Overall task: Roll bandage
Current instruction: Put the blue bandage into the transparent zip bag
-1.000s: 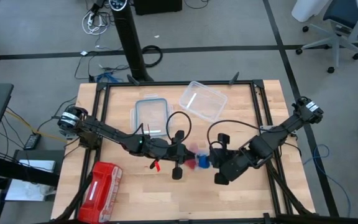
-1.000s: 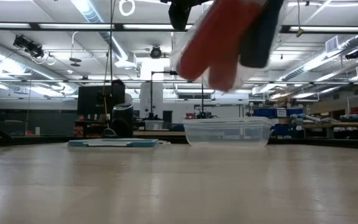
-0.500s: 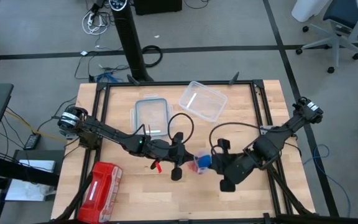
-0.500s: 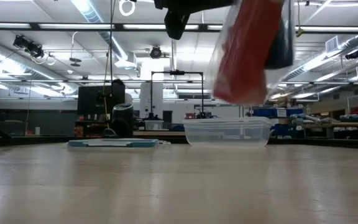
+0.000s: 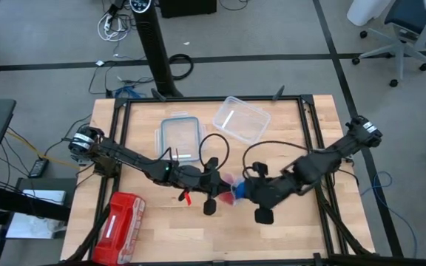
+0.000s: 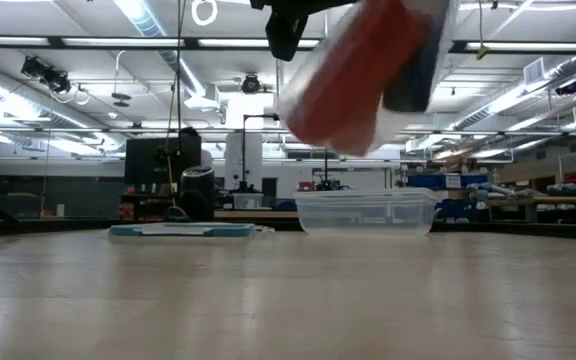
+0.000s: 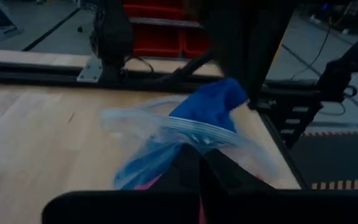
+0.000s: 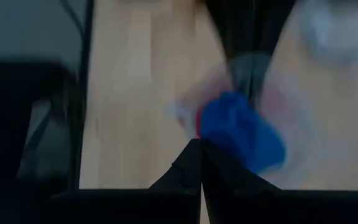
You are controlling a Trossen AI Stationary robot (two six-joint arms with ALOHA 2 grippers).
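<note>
A clear zip bag (image 7: 166, 134) hangs above the middle of the table between my two grippers. The blue bandage (image 7: 211, 102) sticks out of its mouth, and something pink-red (image 5: 226, 181) lies in the bag beside it. My left gripper (image 5: 219, 186) comes from the table's left and is shut on the bag. My right gripper (image 5: 247, 191) comes from the right and is shut at the bandage (image 8: 241, 132). In the low view the bag shows as a red blur (image 6: 343, 75) high over the tabletop. My left gripper pinches the bag's clear wall just below the zip strip (image 7: 194, 132) between its two fingers, coming nearly level from the table's left. The bag is lifted clear of the table, its mouth turned away from the fingers. My right gripper is shut on the end of the bandage (image 7: 232, 87) that sticks out of the bag's mouth, slanting down from the table's right. Its own fingers and blur hide the exact place of contact. The bandage is clear of the table.
A red zip pouch (image 5: 120, 218) lies at the table's near left. A clear container (image 5: 241, 118) and its lid (image 5: 180, 137) sit at the far middle. Bare wood lies under and in front of the grippers.
My right gripper has turned at the wrist and shifted a little toward the near edge and back. The bag between the grippers has swung upright and then tilted again, staying clear of the table. Both grippers have stayed shut.
</note>
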